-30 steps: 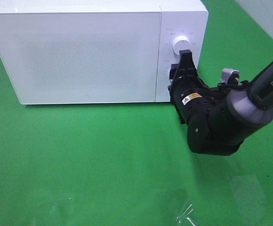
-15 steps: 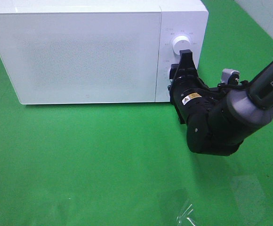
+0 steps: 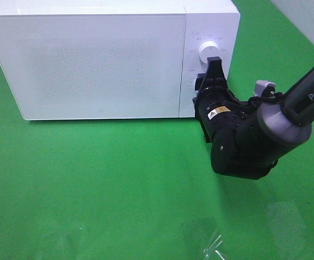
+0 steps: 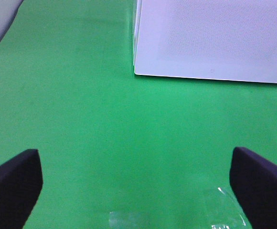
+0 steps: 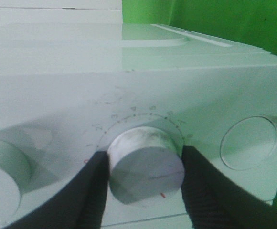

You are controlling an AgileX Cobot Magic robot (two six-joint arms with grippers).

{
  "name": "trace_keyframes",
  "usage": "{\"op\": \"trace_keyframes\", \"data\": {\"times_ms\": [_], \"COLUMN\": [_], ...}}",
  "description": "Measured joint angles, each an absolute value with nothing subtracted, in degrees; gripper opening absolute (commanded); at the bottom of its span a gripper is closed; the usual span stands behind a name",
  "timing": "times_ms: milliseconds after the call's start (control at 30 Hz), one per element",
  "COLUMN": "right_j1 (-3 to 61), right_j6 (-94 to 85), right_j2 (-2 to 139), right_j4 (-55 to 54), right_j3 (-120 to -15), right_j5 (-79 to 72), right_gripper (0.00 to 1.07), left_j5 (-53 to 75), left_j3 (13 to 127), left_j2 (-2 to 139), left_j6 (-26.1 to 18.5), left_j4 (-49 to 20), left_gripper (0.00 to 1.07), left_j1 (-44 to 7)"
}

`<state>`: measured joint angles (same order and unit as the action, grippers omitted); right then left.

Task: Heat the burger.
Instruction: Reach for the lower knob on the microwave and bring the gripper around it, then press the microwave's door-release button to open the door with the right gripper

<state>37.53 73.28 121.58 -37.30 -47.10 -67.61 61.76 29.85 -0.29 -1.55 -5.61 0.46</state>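
Observation:
The burger is out of view. The white microwave (image 3: 100, 59) stands at the back with its door shut. My right gripper (image 3: 204, 84) is at its control panel, below the upper knob (image 3: 208, 50). In the right wrist view its two black fingers (image 5: 93, 191) press on either side of the timer knob (image 5: 145, 164), shut on it. My left gripper (image 4: 138, 186) does not show in the exterior high view. In the left wrist view its fingers (image 4: 12, 183) stand wide open over bare green cloth, with nothing between them, a short way in front of the microwave's corner (image 4: 210, 38).
A green cloth (image 3: 103, 184) covers the table. A crumpled bit of clear plastic (image 3: 214, 246) lies near the front edge, also seen as clear plastic (image 4: 224, 210) by the left gripper. A second knob (image 5: 0, 176) and a round button (image 5: 248, 143) flank the held knob.
The right arm's wrist and forearm have shifted slightly to the left while the gripper stays on the knob. The left gripper stays open.

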Motion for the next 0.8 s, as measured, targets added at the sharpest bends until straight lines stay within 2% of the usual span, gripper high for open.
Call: {"op": "trace_keyframes", "data": {"times_ms": [33, 167, 633, 800], "right_j1": [37.59, 38.39, 39.65, 39.99], "right_j6": [73.28, 73.17, 68.47, 61.82], "right_j2": [121.47, 121.41, 117.86, 113.73], "right_j4": [-37.7, -37.13, -37.47, -36.67], "right_j3": [-47.27, -47.9, -46.01, -43.14], "right_j5": [-67.32, -66.69, -62.85, -55.63], "right_gripper": [0.55, 0.6, 0.63, 0.64], "left_j5": [61.76, 61.76, 61.76, 61.76], "left_j3": [29.85, 29.85, 29.85, 29.85], "left_j2": [-0.29, -0.29, -0.29, -0.29], "left_j6": [-1.55, -1.55, -1.55, -1.55], "left_j4": [-5.61, -5.61, -5.61, -5.61], "left_gripper": [1.0, 1.0, 1.0, 1.0], "left_j1": [0.46, 0.46, 0.46, 0.46]}}
